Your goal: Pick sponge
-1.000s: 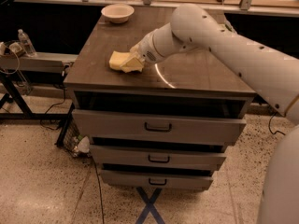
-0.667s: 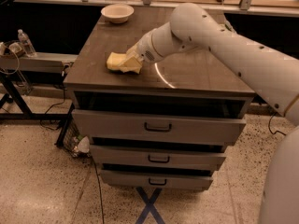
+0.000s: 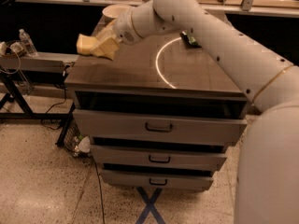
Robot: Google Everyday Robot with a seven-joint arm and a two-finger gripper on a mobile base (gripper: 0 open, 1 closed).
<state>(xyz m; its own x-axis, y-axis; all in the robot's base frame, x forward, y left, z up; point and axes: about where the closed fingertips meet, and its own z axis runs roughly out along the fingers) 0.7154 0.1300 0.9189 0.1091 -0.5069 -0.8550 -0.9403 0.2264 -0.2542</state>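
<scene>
The sponge (image 3: 88, 44), which lay on the cabinet top (image 3: 196, 73) a second earlier, is now seen raised clear of it near the middle of the left edge, clamped in the gripper (image 3: 106, 43); the pick is judged essentially accomplished. The arm (image 3: 224, 45) is extended from the right across the top, its wrist turned leftward just before the bowl (image 3: 113, 11).
</scene>
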